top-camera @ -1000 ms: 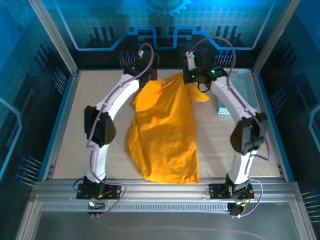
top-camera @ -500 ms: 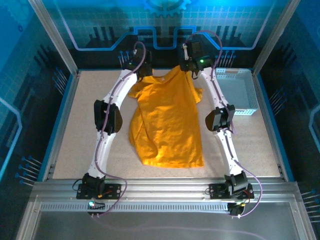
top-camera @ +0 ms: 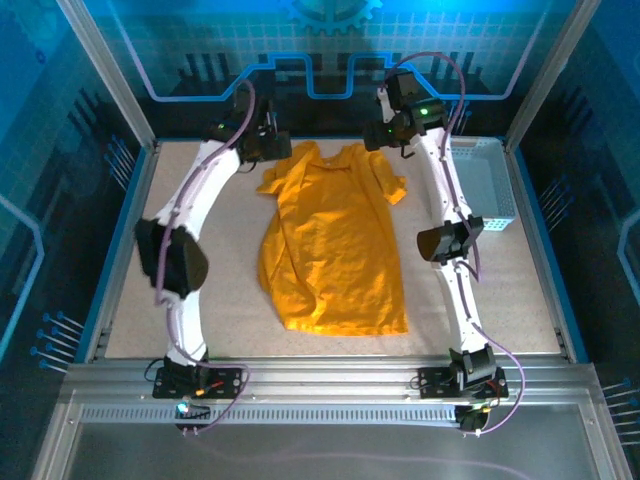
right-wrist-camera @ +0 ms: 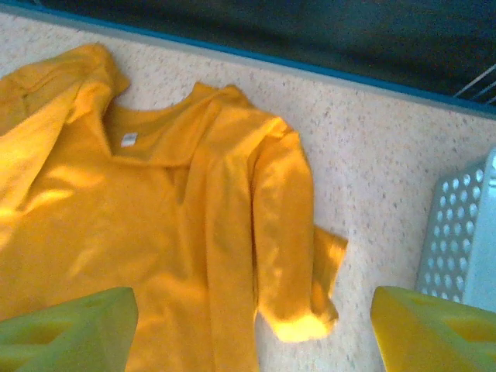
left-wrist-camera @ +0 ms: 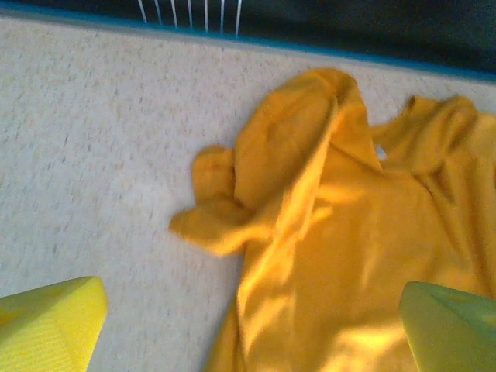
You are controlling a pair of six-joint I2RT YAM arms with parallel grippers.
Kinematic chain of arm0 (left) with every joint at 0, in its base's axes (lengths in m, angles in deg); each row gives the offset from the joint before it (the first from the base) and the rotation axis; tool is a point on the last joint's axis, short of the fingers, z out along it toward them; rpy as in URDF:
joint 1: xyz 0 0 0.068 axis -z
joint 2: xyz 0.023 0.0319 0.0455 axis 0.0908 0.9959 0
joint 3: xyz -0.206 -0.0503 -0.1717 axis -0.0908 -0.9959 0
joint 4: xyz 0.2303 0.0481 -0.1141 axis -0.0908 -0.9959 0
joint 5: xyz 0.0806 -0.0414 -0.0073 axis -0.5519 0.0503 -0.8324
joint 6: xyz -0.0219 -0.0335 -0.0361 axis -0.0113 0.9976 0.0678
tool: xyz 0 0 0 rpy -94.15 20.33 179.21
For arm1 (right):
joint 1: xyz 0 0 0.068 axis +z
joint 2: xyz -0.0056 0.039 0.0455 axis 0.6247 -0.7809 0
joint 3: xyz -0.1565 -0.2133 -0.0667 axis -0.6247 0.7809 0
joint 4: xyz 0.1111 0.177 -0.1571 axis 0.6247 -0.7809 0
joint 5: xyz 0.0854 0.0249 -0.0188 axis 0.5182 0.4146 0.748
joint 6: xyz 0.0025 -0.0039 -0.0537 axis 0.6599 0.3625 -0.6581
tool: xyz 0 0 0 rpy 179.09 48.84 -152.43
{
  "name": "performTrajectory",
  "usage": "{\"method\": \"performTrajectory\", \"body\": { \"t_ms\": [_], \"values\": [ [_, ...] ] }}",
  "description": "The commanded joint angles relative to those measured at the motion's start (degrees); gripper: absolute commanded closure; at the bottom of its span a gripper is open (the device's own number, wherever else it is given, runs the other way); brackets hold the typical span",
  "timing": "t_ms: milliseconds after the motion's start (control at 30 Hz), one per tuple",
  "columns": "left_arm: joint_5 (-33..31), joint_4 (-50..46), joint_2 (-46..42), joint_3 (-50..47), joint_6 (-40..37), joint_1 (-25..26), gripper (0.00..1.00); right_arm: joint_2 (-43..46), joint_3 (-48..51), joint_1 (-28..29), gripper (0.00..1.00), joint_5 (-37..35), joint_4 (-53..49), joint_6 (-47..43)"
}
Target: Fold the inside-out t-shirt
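- Surface: pale speckled tabletop (top-camera: pixel 130 260) inside a metal-framed enclosure with blue-lit wall panels (top-camera: pixel 330 50); a blue strip runs along the far edge.
- Item 1: plain orange-yellow short-sleeved t-shirt of soft thin fabric (top-camera: pixel 330 240), lying spread on the middle of the tabletop between the two arms. Collar toward the far wall, hem toward the arm bases. Cloth rumpled, with long creases down the body.
- Item 1, detail: small white label (right-wrist-camera: pixel 129 139) showing inside the neckline. In the left wrist view the sleeve on that side (left-wrist-camera: pixel 213 205) is bunched and curled onto the bare tabletop. In the right wrist view the other sleeve (right-wrist-camera: pixel 298 248) lies doubled along the body, its cuff turned out toward the basket.
- Item 2: pale perforated plastic basket (top-camera: pixel 490 185), at the far right of the tabletop, near the right sleeve but apart from the t-shirt (right-wrist-camera: pixel 155 232).
- Item 3: left gripper (top-camera: pixel 266 148), at the far left shoulder of the t-shirt (left-wrist-camera: pixel 349 256). Its yellow fingers (left-wrist-camera: pixel 50 325) stand wide apart, clasping nothing, with cloth lying below.
- Item 4: right gripper (top-camera: pixel 386 138), at the far right shoulder. Its yellow-green fingers (right-wrist-camera: pixel 434 329) are spread, with nothing held.
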Motion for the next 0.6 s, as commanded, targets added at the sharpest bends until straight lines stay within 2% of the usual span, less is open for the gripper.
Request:
{"method": "performTrajectory", "body": {
  "t_ms": [0,100,200,267,333,433,567],
  "values": [
    [2.03,7.53,-13.28,-13.12,-0.59,2.37,0.01,9.76,2.56,1.17,0.19,1.71,-8.16,-1.85],
    [0.1,12.63,-25.36,-24.39,-0.93,4.7,0.01,17.56,7.96,3.27,0.17,0.66,-8.78,-2.27],
    [-0.42,16.72,-35.78,-34.32,1.59,6.56,0.01,26.19,18.13,5.41,0.16,0.29,-7.3,-1.07],
    [-0.59,16.56,-40.19,-38.77,2.96,8.25,0.01,34.8,31.91,7.39,0.16,-0.07,-1.86,-1.02],
    [-3.35,12.43,-41.67,-41.16,4.09,11.05,0.01,45.75,51.98,8.4,0.12,0.18,8.95,0.02],
    [-5.59,6.44,-41.26,-43.99,5.71,15.79,0.01,62.58,77.47,7.17,0.12,4.91,24.02,3.72],
    [-7.45,3.55,-41.32,-49.1,7.91,24.32,0.01,76.25,97.75,7.84,0.11,5.37,33.87,6.02]
  ]
}}
